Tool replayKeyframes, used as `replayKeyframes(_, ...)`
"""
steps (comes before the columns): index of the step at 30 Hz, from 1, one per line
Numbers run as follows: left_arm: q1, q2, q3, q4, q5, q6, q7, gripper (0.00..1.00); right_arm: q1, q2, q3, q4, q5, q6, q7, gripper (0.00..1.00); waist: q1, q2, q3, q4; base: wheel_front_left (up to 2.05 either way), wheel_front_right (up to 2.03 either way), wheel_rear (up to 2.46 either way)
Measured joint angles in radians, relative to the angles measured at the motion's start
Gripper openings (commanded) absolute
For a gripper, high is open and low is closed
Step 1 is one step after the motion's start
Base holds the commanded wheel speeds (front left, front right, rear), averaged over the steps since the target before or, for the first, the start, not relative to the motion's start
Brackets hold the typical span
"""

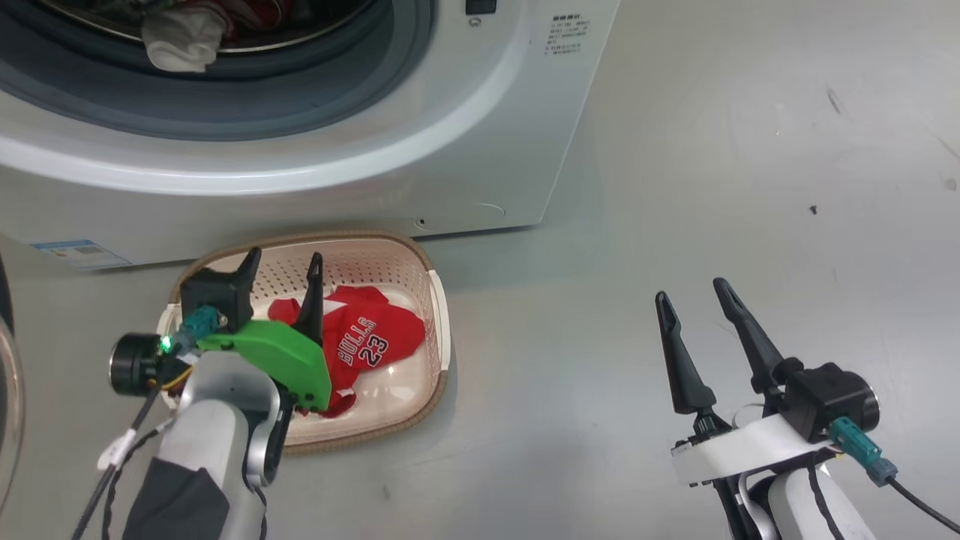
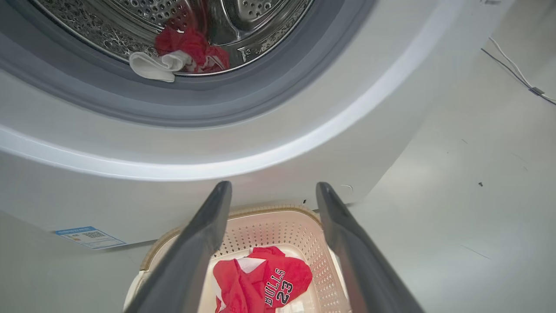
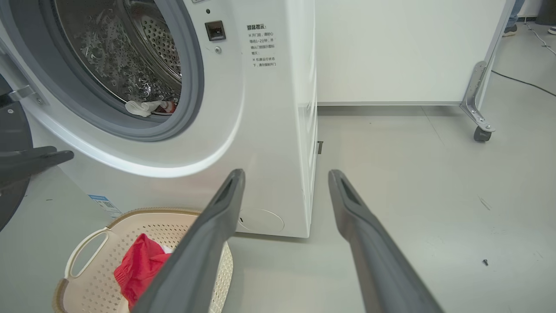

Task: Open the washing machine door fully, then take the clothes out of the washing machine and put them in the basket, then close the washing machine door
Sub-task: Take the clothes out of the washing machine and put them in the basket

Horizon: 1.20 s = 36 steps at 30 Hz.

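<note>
1. Clothes, head view: one red "BULLS 23" piece lies in the basket on the floor, just before the washing machine. The left tool hangs above it, spread and empty.
2. Left wrist view: red garments and a white cloth sit at the drum's lip.
3. Right wrist view: the right tool is spread and empty over the floor, to the basket's right.
</note>
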Motion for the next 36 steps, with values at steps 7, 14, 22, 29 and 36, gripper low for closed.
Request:
replayKeyframes(7,-0.189,0.015,0.046,0.074,-0.002,0.0,0.088,1.0,-0.077,-0.001,0.023,-0.025,0.037,0.0,0.0,1.0,0.0,0.0,0.112,-0.032,0.0,0.0,0.0)
replayKeyframes(14,-0.375,0.07,0.089,0.095,-0.002,0.0,0.162,1.0,-0.153,-0.002,0.038,-0.042,0.079,0.0,0.0,1.0,0.0,0.0,0.209,-0.067,0.0,0.0,0.0)
replayKeyframes(22,-0.551,0.168,0.105,0.139,0.039,0.0,0.23,1.0,-0.225,-0.003,0.074,-0.039,0.137,-0.002,0.0,1.0,0.0,0.0,0.301,-0.122,0.0,0.0,0.0)
replayKeyframes(29,-0.66,0.234,0.113,0.192,0.078,0.0,0.272,1.0,-0.258,-0.003,0.102,-0.028,0.18,-0.009,0.0,1.0,0.0,0.0,0.345,-0.184,0.0,0.0,0.0)
replayKeyframes(36,-0.74,0.269,0.12,0.233,0.11,0.002,0.299,1.0,-0.277,-0.002,0.13,-0.021,0.209,-0.017,0.0,1.0,0.0001,0.0,0.37,-0.24,0.0,0.0,0.0)
